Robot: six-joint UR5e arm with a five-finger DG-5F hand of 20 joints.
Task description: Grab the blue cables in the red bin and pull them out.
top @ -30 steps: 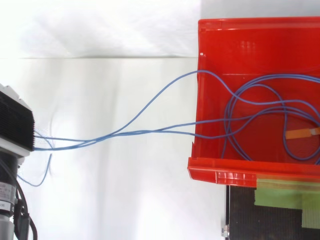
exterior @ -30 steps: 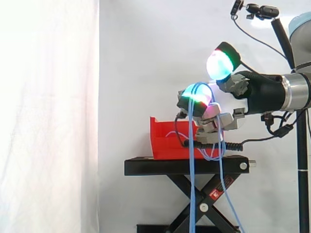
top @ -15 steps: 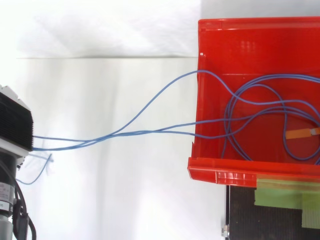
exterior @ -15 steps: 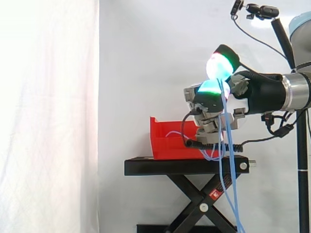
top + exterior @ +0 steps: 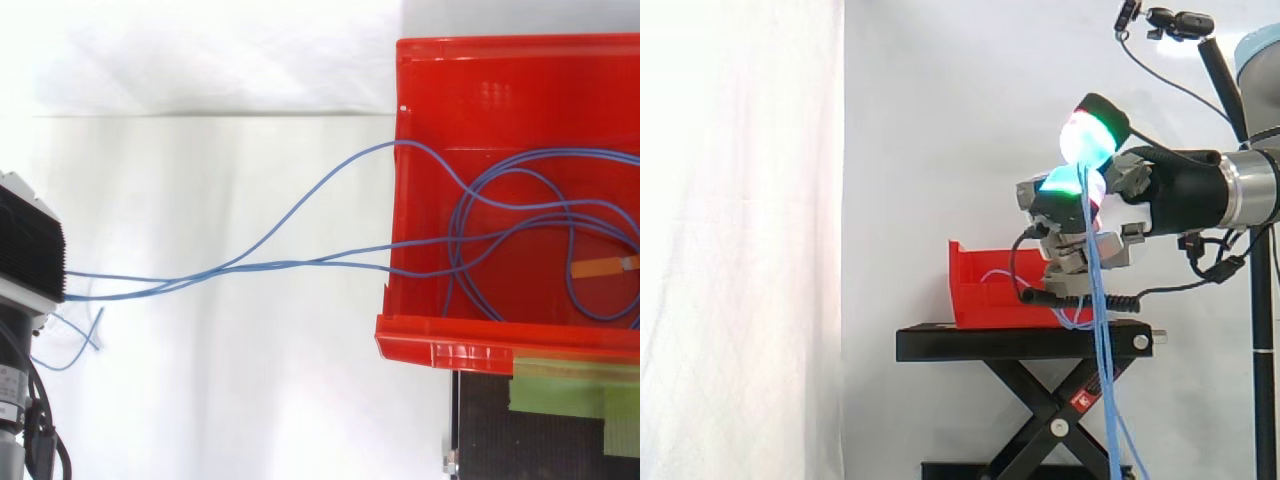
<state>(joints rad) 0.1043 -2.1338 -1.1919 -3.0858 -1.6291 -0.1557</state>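
Blue cables (image 5: 452, 235) are lying partly coiled in loops on the floor of the red bin (image 5: 400, 190), where one strand is carrying a small orange tag (image 5: 600, 268). In the top view several strands are crossing the bin's left wall and running out over the white surface to a black ribbed housing (image 5: 30, 245) at the left edge, with a loose end curling just below it.

In the side view the cables (image 5: 1102, 370) are rising from the bin (image 5: 985, 295), passing over the hand (image 5: 1065, 262) and hanging straight down in front of the black scissor stand (image 5: 1020, 343). The hand is holding above and to the right of the bin, clear of its rim. Its fingers are curling round the cables, which are sitting pinched between the fingertips (image 5: 1087, 140) that are glowing green and white.

The bin is resting on top of the stand, and a strip of green tape (image 5: 570, 385) is showing on the stand beside the bin's front rim. A white curtain (image 5: 740, 240) is hanging behind
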